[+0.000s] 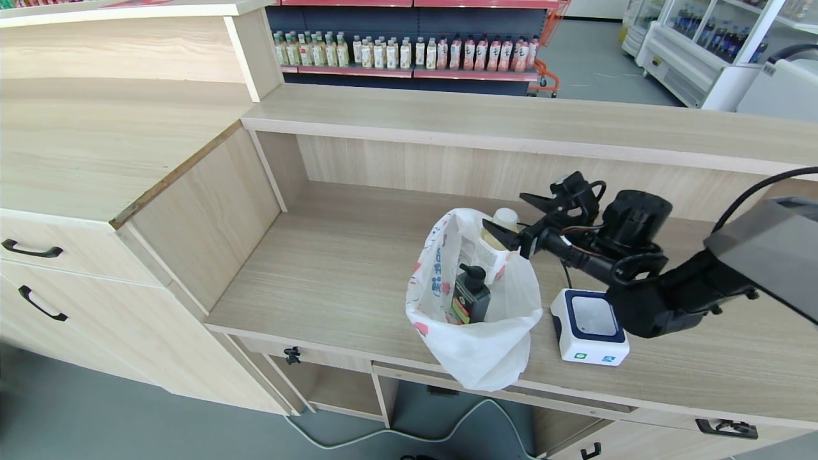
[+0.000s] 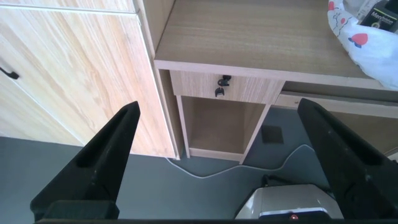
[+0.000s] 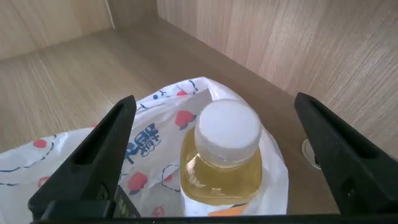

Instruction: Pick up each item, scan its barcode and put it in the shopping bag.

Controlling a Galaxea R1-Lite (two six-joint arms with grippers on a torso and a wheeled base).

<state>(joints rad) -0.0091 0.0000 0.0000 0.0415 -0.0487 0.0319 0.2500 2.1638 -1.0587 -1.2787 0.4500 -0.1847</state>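
— What does the head view give you?

— A white plastic shopping bag with red and blue print (image 1: 476, 348) stands open on the pale wooden counter (image 1: 332, 268), at its near edge. Inside, on the near side, stands a black pump bottle (image 1: 471, 298). On the far side is a clear bottle of yellow liquid with a white cap (image 1: 506, 221), upright, its cap above the bag's rim. Just right of the bag sits a white box scanner with a dark blue frame (image 1: 588, 326).

— And the arm there?

— The right gripper (image 1: 505, 211) hangs at the bag's far rim with its jaws spread wide, one on each side of the capped bottle and clasping nothing.

— The left wrist view?

— The left gripper (image 2: 219, 106) is low, in front of the counter's near left corner and over the grey floor. Its two fingers are wide apart and empty. The bag's printed edge (image 2: 367, 43) hangs over the counter edge to the right.

— The right wrist view?

— That claw (image 3: 216, 99) looks at the white cap (image 3: 227, 129) from the side and slightly above. The fingers (image 3: 93, 162) stand well apart from the bottle on both sides. The bag's plastic (image 3: 155, 146) wraps around the bottle.
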